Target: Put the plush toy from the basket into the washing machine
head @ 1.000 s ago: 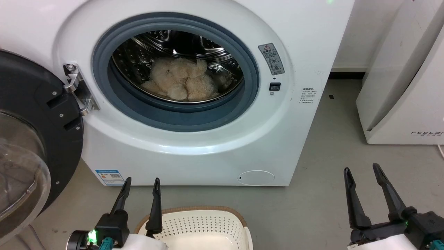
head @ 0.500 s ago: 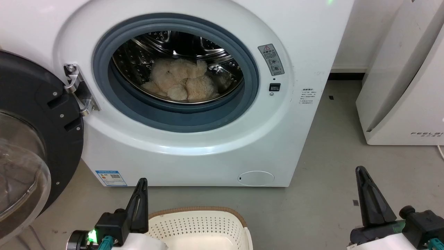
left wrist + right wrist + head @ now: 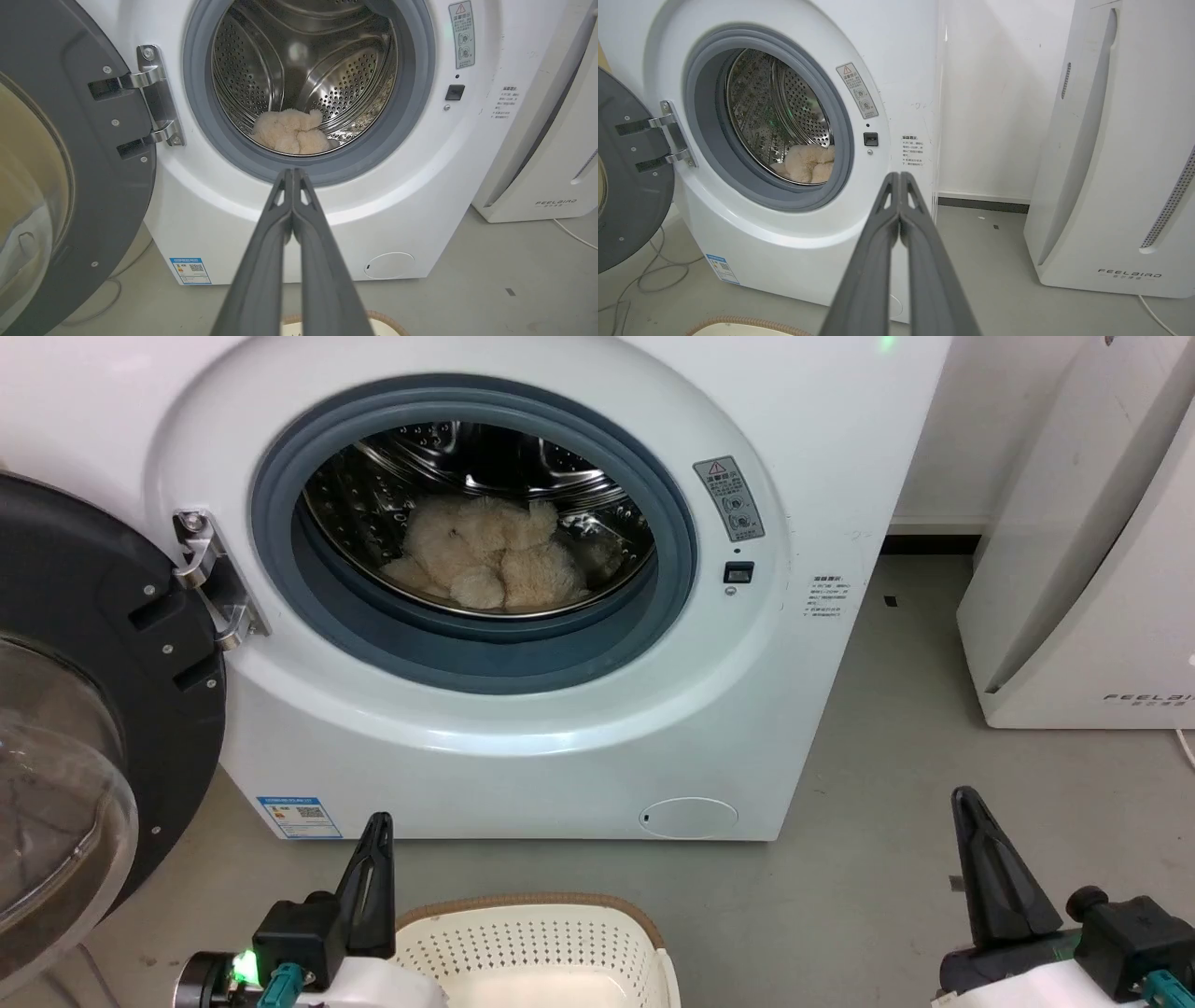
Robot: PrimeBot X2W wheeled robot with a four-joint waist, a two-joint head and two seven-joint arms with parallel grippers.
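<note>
Plush toy (image 3: 485, 558): shaggy cream heap lying in the drum of the washing machine (image 3: 523, 747), well apart from the basket (image 3: 560, 902); likely light, soft and squashy, best pinched by a limb; left pincer (image 3: 378, 826) and right pincer (image 3: 963, 798) both pressed together, holding nothing.

Open porthole (image 3: 467, 658) of washing machine (image 3: 523, 756): passable; door (image 3: 84, 644) swung out leftward. In drum (image 3: 373, 495) bottom: plush toy (image 3: 485, 555). On floor (image 3: 887, 784) before machine: basket (image 3: 532, 943).

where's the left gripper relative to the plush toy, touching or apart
Apart. Head view shows the left gripper down by the basket, the plush toy inside the washing machine.
</note>
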